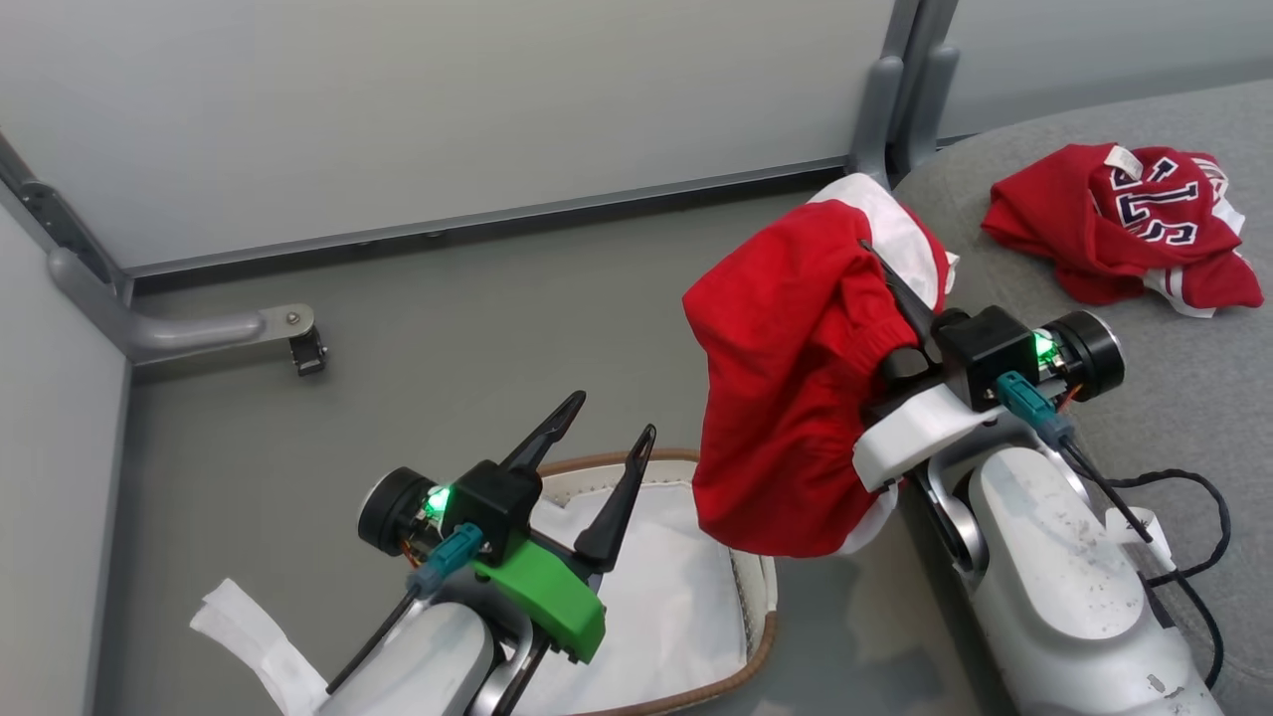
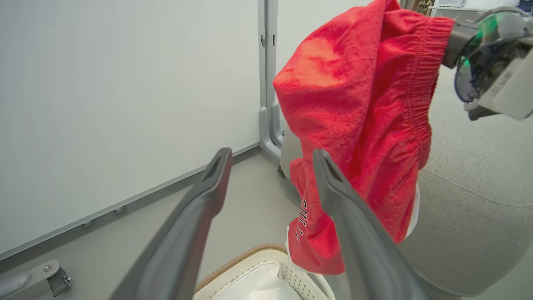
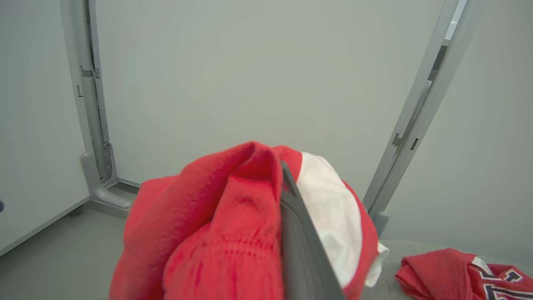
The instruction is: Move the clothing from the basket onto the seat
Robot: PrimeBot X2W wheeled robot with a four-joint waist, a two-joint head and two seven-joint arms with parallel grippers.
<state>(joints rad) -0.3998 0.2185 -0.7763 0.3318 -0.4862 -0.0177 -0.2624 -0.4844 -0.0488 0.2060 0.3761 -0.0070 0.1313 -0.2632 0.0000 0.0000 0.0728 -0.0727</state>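
My right gripper (image 1: 880,267) is closed on a red garment (image 1: 786,398), its two fingers pinched together through the gathered elastic band near the top of the cloth. The garment hangs free in the air from that grip, bunched, with a white patch showing at its top and white trim at its lower edge. It hangs between the basket (image 1: 764,646) and the seat (image 1: 1174,398), its lower end above the basket's right rim and just beside the seat's rounded edge. In my left wrist view some white lettering shows low on the cloth, too folded to read.

My left gripper (image 1: 614,416) is wide open and holds nothing. It sits over the basket's left side, fingers pointing up and away from me.

In the basket I see the white liner (image 1: 656,587). The basket stands on the grey floor (image 1: 448,328).

A second red garment (image 1: 1124,224) lies crumpled on the seat, well apart from the held one, with white and dark lettering and a small white tag facing up.
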